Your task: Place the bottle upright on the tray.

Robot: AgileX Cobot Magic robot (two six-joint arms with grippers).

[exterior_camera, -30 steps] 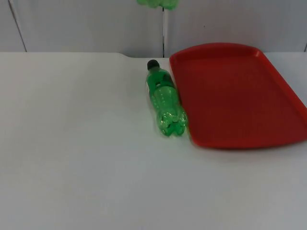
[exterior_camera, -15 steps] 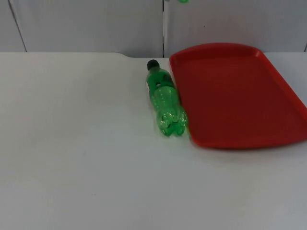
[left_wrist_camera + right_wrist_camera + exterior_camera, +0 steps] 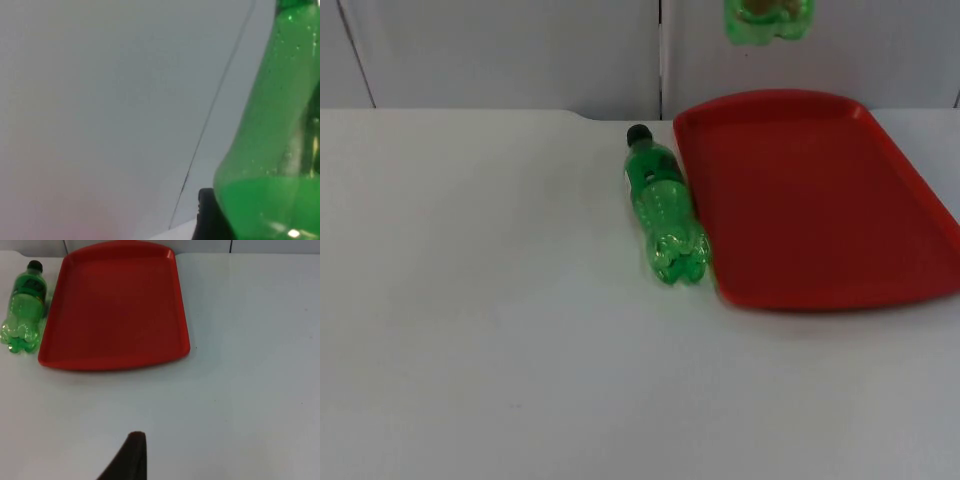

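Sideways, green bottle [image 3: 665,215] touching red tray [image 3: 820,200]; second bottle [image 3: 769,20] aloft

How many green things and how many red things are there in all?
Green: 2, a bottle lying on the table beside the tray, and a second bottle held in the air above the tray's far edge.
Red: 1, the tray.
Total: 3.

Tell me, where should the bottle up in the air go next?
Probably down onto the red tray, bottom first. The left tool holds the raised bottle up near the tray's far end, and the tray is bare. Another bottle lies beside the tray. The right tool waits over the table.
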